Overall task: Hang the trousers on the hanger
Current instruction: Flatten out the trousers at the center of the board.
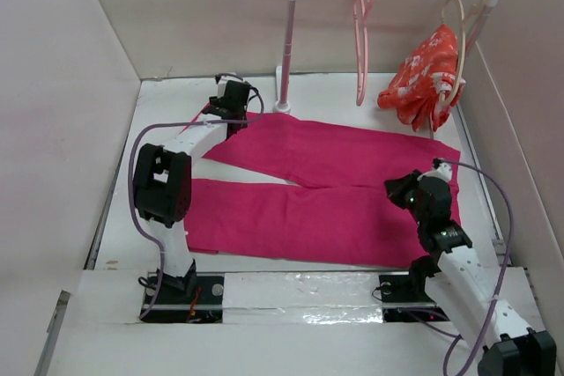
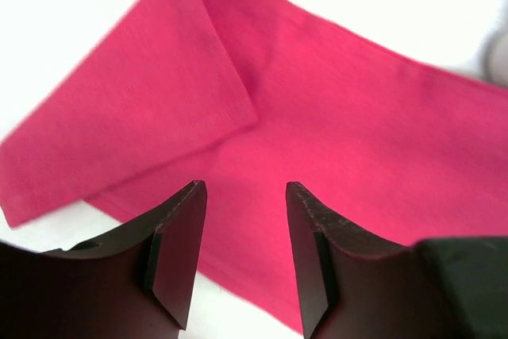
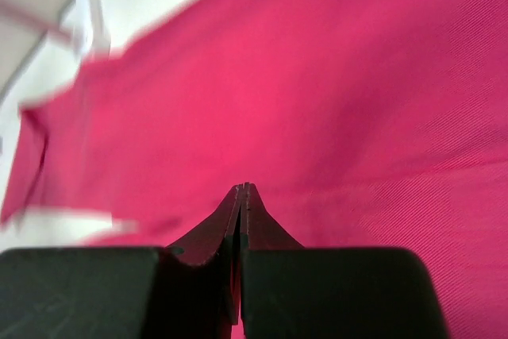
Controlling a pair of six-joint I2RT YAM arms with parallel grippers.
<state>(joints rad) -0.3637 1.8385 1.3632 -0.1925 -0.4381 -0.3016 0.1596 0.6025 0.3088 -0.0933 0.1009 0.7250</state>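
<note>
The magenta-pink trousers (image 1: 335, 191) lie flat on the table, both legs reaching left and the waist to the right. My left gripper (image 1: 234, 124) hovers over the end of the far leg, whose hem is folded over (image 2: 159, 93); its jaws (image 2: 242, 188) stand open with nothing between them. My right gripper (image 1: 397, 191) is above the waist end, its jaws (image 3: 244, 186) shut together with no cloth between them. The salmon-pink hanger (image 1: 361, 41) hangs bare on the rail at the back.
A white rail stand (image 1: 286, 41) stands at the back of the table. A beige hanger (image 1: 460, 33) on it bears a red-orange floral garment (image 1: 423, 77). Walls close in the left, right and back sides.
</note>
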